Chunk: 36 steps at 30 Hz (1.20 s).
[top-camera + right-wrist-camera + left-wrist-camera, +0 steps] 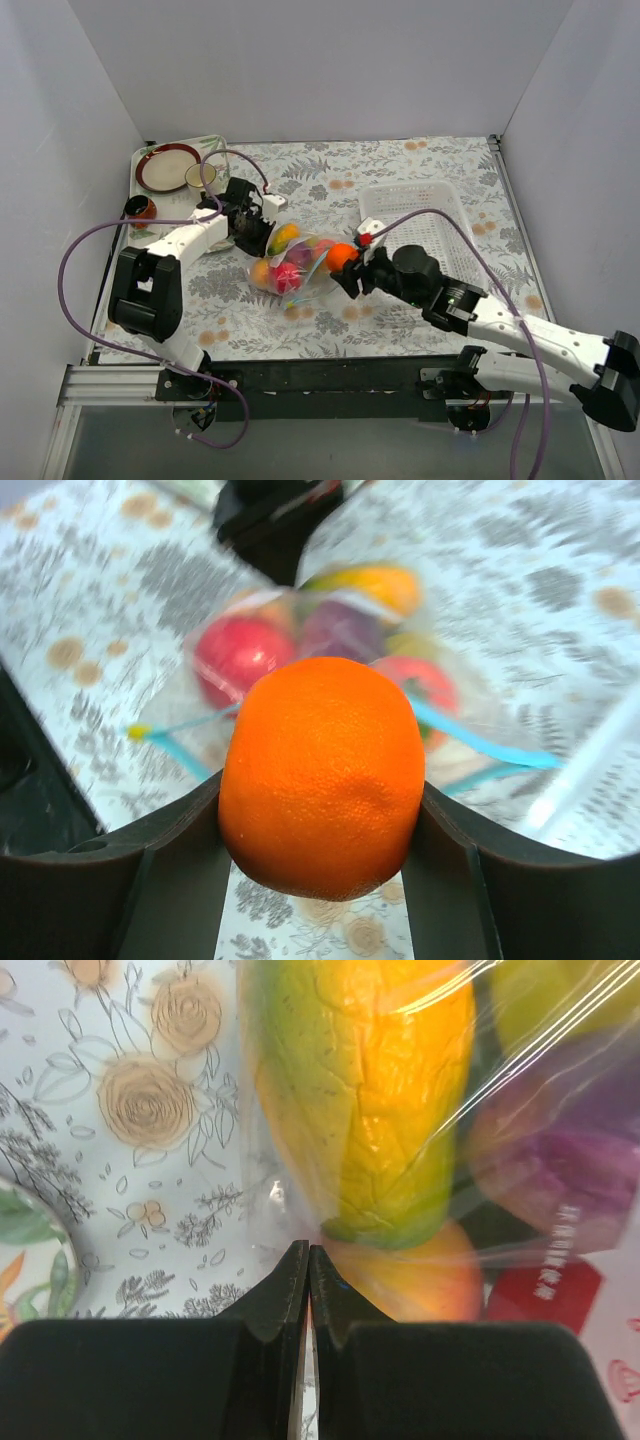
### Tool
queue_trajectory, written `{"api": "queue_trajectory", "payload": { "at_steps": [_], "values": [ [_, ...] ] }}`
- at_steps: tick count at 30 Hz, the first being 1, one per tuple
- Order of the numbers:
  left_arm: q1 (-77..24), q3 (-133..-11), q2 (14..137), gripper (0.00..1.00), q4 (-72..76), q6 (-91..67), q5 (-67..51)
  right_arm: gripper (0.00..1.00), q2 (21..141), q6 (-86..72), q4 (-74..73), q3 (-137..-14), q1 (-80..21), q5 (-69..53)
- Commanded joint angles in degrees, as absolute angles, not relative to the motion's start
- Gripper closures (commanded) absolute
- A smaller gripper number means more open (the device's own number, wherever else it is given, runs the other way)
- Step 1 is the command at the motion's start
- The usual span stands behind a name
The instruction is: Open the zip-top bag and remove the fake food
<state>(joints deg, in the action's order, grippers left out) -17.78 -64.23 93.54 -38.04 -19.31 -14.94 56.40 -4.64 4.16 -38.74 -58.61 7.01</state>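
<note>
Orange (322,777) clamped in right gripper (345,262) just outside bag (290,262) mouth, basket (415,222) close behind it on the right; left gripper (308,1260) pinched shut on bag's far end, remaining fruit inside at table centre.

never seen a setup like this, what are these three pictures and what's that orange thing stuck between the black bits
These are two robot arms bolted to a table edge, each ending in a two-finger claw with a small camera on its wrist. The wide picture looks down from above; the other two are those wrist cameras.

On the flowered table lie a clear zip-top bag of toy fruit, a white mesh basket, and a tray with a red plate and a cup.

The orange thing is a toy orange, gripped by the right claw, with the bag's blue zip mouth just behind it. The left claw is pinched shut on the bag's plastic, apparently holding it.
</note>
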Motion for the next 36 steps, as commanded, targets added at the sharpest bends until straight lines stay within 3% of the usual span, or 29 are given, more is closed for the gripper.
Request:
{"api": "queue_trajectory", "payload": {
  "at_steps": [1, 2, 5, 9, 14, 16, 17, 23, 27, 31, 33, 34, 36],
  "values": [
    [-17.4, -65.5, 94.5, 1.0, -42.9, -21.2, -15.7, 0.86, 50.0, -6.8, 0.4, -42.1, -57.2, 23.6],
    [-17.4, -66.3, 95.5, 1.0, -43.4, -22.0, -16.4, 0.97, 49.5, -7.9, 0.1, -42.4, -57.0, 34.1],
    [-17.3, -69.9, 96.9, 1.0, -46.2, -25.2, -20.5, 0.99, 53.7, -12.0, -6.0, -44.3, -53.7, 46.6],
    [-17.4, -75.0, 97.4, 1.0, -50.5, -27.6, -25.9, 0.99, 63.4, -18.6, -14.8, -49.5, -40.6, 38.6],
    [-17.4, -79.4, 95.0, 1.0, -52.2, -29.2, -29.2, 0.95, 69.7, -20.4, -11.9, -49.4, -35.0, 33.8],
    [-17.3, -79.4, 93.9, 1.0, -52.1, -29.4, -29.1, 0.77, 72.2, -20.1, -11.8, -51.0, -33.3, 32.6],
    [-17.3, -78.8, 93.6, 1.0, -52.1, -29.4, -28.8, 0.56, 73.1, -19.6, -12.4, -51.8, -32.9, 32.3],
    [-17.3, -74.3, 91.2, 1.0, -49.9, -29.4, -27.7, 0.01, 75.9, -18.7, -18.3, -58.2, -32.3, 36.1],
    [-17.4, -70.7, 90.8, 1.0, -48.2, -28.8, -26.0, 0.01, 71.4, -16.0, -18.2, -58.2, -33.7, 34.5],
    [-17.4, -67.6, 91.4, 1.0, -47.3, -28.0, -24.8, 0.03, 61.3, -8.5, -13.2, -54.3, -38.5, 23.0],
    [-17.4, -66.5, 92.4, 1.0, -47.1, -27.2, -24.7, 0.16, 57.9, -6.0, -8.3, -49.9, -41.6, 17.9],
    [-17.4, -66.3, 92.8, 1.0, -47.2, -27.3, -25.0, 0.31, 56.0, -5.1, -7.7, -48.8, -42.4, 13.8],
    [-17.4, -66.2, 93.9, 1.0, -47.2, -27.7, -24.9, 0.46, 55.2, -4.7, -7.8, -46.8, -43.3, 9.9]
  ]
}}
